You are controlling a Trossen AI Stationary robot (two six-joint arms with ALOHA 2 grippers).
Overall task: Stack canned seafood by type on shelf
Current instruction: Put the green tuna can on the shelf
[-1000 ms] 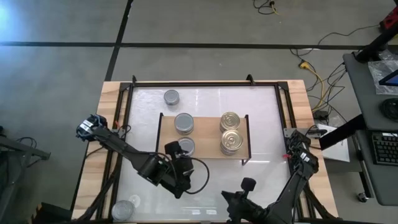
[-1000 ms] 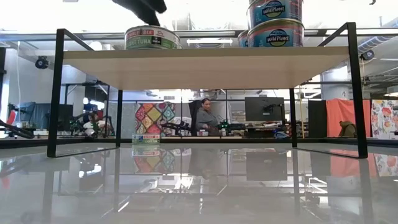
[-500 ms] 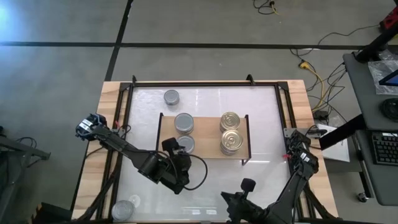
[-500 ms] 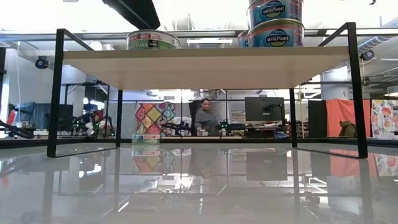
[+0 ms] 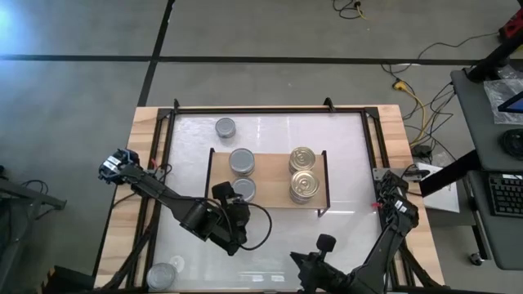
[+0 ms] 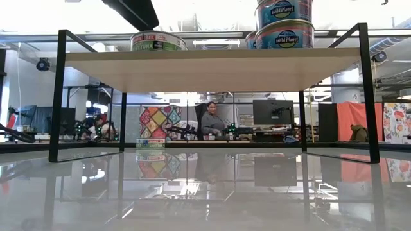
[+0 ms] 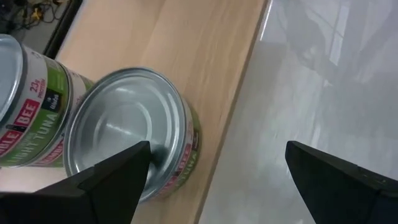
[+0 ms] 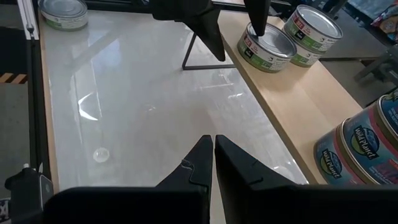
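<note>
Three silver-topped cans now sit on the shelf (image 5: 270, 200): over the last second the left gripper (image 5: 231, 194) drew back off the near can (image 5: 243, 190), fingers wide apart, so that tin is placed. The right gripper (image 8: 209, 163) waits nearest, at the table's near edge, fingers together. Beyond lie a stack of two silver cans (image 5: 241, 161), two gold stacks (image 5: 303, 171) to the right, and one loose can (image 5: 225, 127) farthest, still on the white top

Silver-topped, green-labelled tins (image 7: 127, 134) on a light-wood shelf (image 5: 270, 184); gold-topped tins (image 5: 303, 184).
</note>
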